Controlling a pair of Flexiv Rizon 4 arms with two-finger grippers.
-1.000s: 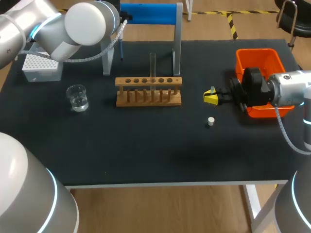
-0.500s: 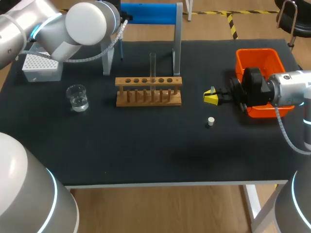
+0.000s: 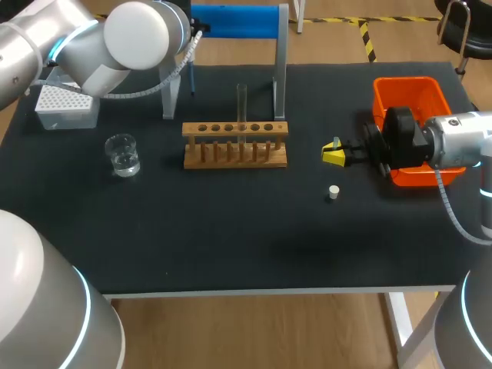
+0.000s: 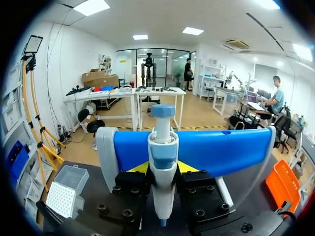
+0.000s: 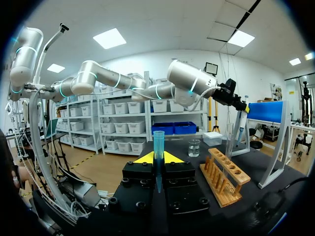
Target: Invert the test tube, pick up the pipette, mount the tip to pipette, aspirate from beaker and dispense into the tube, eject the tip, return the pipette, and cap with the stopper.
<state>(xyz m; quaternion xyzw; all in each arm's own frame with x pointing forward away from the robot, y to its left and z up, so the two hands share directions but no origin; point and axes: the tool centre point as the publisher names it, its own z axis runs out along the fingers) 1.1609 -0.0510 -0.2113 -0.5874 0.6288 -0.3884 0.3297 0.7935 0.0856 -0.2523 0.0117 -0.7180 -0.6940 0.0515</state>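
Left gripper (image 4: 162,168) clamps the pipette (image 4: 162,147) at its stand (image 4: 221,152), right gripper (image 5: 158,159) pinches the tip (image 5: 158,140); you see nothing moved, mounting pending

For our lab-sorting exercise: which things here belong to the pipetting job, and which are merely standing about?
Job: test tube, pipette in left hand, blue tip in right hand, beaker, stopper.
Standing about, unnamed in the task: wooden rack, blue stand, tip box, orange bin.
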